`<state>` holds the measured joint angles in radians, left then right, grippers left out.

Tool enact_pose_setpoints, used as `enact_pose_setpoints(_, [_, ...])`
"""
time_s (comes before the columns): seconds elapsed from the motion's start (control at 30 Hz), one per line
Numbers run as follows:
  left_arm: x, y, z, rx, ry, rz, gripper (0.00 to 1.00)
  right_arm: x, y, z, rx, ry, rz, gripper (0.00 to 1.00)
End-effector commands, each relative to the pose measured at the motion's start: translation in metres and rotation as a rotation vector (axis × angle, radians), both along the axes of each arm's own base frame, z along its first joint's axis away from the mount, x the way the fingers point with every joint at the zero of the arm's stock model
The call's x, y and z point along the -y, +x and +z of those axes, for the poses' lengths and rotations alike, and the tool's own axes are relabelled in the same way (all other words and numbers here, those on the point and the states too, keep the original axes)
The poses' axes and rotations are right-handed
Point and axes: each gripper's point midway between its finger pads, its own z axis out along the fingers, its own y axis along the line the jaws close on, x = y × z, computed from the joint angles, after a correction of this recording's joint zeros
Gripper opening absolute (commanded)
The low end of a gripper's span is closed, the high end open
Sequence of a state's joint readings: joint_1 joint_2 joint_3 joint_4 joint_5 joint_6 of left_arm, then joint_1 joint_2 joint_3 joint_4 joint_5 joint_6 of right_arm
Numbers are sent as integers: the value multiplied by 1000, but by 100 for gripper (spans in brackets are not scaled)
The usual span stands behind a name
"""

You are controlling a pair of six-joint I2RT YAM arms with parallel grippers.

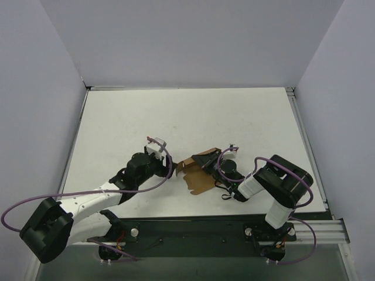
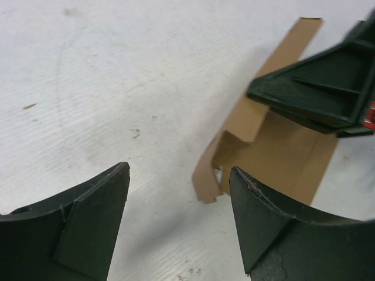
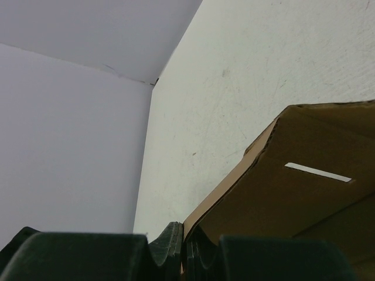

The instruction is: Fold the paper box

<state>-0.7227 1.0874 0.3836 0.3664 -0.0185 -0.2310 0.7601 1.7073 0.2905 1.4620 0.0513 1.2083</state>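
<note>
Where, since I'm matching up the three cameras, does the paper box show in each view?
Top external: the paper box lies just below centre, at the right gripper.
Left wrist: the paper box is in the right half, beyond the open left gripper.
Right wrist: the paper box fills the lower right, its edge in the shut fingers.
Shared landmark: the right gripper, pinching the paper box in all three.

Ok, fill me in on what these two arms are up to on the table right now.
They are folding a paper box near the middle of the table. The right gripper is shut on one edge of the cardboard and holds it partly lifted, with some flaps bent up and others lying flat. The left gripper is open right beside the box's left edge and grips nothing. The box is only partly folded and is not yet closed into shape.
</note>
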Motion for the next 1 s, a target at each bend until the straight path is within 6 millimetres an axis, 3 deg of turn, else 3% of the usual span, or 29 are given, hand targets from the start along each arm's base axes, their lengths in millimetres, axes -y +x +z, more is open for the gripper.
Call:
enact_pose_setpoints(0.0, [-27,25,-3,-57,-23,199,79,0,-5,4,70,-14,26,0])
enact_pose_setpoints(0.13, [-35,33,-15,-104,-35,296,79,0,-4,4,71,-12,25,0])
enact_pose_setpoints(0.4, [-10,33,-53,-209,17,196,77,1,-5,3,70,-16,23,0])
enact_pose_setpoints(0.63, [33,13,-53,-198,-15,-32,75,1,-4,3,67,-17,22,0])
enact_pose_setpoints(0.97, [57,2,-51,-167,7,-109,74,1,-4,2,61,-16,21,0])
